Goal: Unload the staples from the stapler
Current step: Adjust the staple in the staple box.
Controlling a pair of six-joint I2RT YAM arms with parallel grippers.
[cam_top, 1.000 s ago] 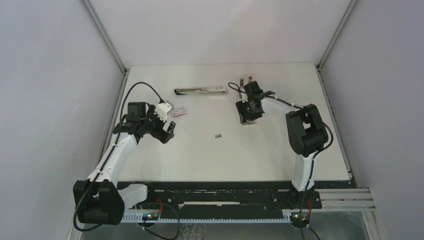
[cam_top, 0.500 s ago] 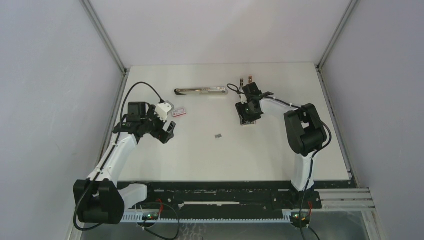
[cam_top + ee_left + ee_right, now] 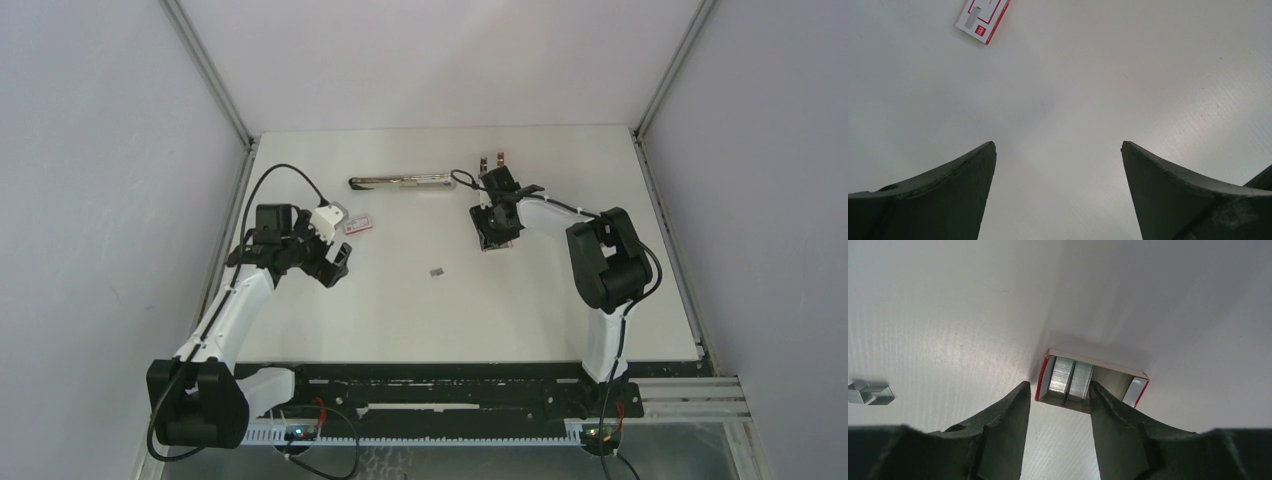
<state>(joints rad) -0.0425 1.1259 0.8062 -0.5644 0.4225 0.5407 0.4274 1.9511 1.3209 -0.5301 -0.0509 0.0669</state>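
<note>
The stapler (image 3: 400, 182) lies opened out flat at the back of the table. A small clump of loose staples (image 3: 437, 271) rests mid-table, and in the right wrist view the staples (image 3: 869, 393) show at the left edge. My right gripper (image 3: 494, 238) hovers low over an open red-and-white tray (image 3: 1140, 387) holding silver staple strips (image 3: 1071, 376). Its jaws (image 3: 1058, 388) stand partly open, straddling the tray's left wall and the strips, with a gap still on the left side. My left gripper (image 3: 335, 266) is wide open over bare table (image 3: 1058, 145), holding nothing.
A small pink-and-white box (image 3: 360, 224) lies just beyond my left gripper; the left wrist view shows the box (image 3: 982, 15) at its top left. Two small upright pieces (image 3: 491, 160) stand at the back, right of the stapler. Walls enclose the table on three sides.
My right gripper's jaws have narrowed, and the arm has shifted slightly left over the tray. The left arm has not moved.
</note>
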